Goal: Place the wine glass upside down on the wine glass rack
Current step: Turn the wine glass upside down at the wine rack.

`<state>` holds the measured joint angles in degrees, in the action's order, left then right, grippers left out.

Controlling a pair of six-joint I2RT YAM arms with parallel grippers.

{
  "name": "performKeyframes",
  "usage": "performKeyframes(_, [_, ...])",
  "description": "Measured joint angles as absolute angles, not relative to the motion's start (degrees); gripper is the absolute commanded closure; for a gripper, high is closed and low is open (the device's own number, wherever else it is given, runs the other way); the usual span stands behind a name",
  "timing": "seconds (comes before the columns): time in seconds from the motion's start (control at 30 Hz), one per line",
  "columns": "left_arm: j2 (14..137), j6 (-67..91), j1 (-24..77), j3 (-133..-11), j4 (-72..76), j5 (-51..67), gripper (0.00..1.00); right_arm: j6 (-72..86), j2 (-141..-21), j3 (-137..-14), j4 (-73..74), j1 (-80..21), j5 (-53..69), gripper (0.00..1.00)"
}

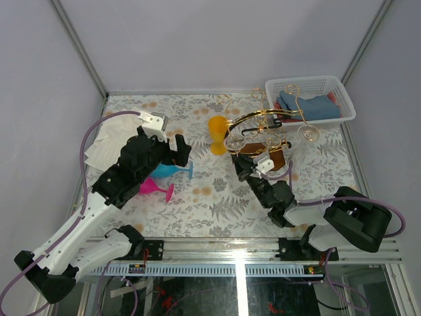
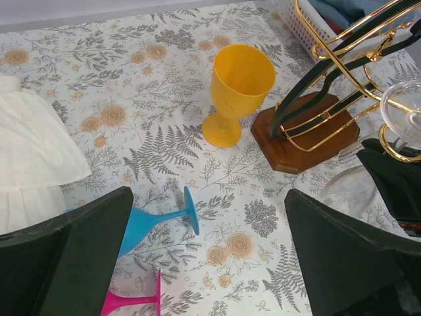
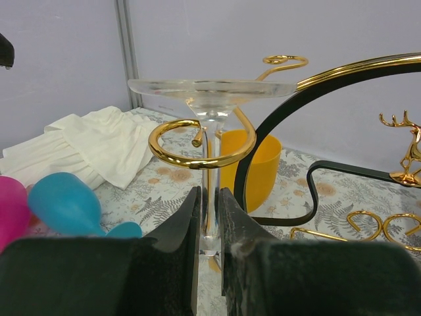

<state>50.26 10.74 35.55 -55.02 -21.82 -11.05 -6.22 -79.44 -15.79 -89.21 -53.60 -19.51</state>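
Observation:
The clear wine glass (image 3: pixel 211 90) hangs upside down, foot up, with its stem inside a gold wire ring (image 3: pixel 172 155) of the wine glass rack (image 1: pixel 263 125). My right gripper (image 3: pixel 210 201) is shut on the stem just below that ring. The foot sits level above the ring. In the top view the glass (image 1: pixel 235 141) is at the rack's left side, with the right gripper (image 1: pixel 245 163) under it. My left gripper (image 2: pixel 209 197) is open and holds nothing, hovering over the table left of the rack's wooden base (image 2: pixel 302 135).
A yellow goblet (image 2: pixel 240 85) stands left of the rack base. A blue glass (image 2: pixel 148 224) and a pink glass (image 2: pixel 131 301) lie on their sides under the left gripper. White cloth (image 2: pixel 33 158) lies far left. A white basket (image 1: pixel 309 99) sits behind the rack; another clear glass (image 1: pixel 307 133) hangs there.

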Motion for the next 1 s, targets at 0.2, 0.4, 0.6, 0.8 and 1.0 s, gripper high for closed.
performKeyframes(0.2, [50.3,10.72,35.46,-55.02,-21.8,-10.59,0.0,-5.98,-79.05,-15.53,-89.03,-53.6,-19.38,0.92])
performKeyframes(0.4, [50.5,10.74,35.46,-55.02,-21.8,-10.37,0.0,-5.5,-79.46,-16.19,-89.06,-53.6,-19.38,0.97])
performKeyframes(0.6, [50.52,10.72,35.46,-55.02,-21.8,-10.31,0.0,-4.75,-79.83,-17.85,-89.25,-53.63,-19.42,1.0])
performKeyframes(0.8, [50.52,10.72,35.29,-55.02,-21.82,-10.24,0.0,-4.51,-77.71,-16.97,-89.14,-53.67,-18.98,1.0])
performKeyframes(1.0, [50.54,10.72,35.18,-55.02,-21.82,-10.02,0.0,-4.71,-77.1,-15.57,-89.43,-53.69,-16.8,1.0])
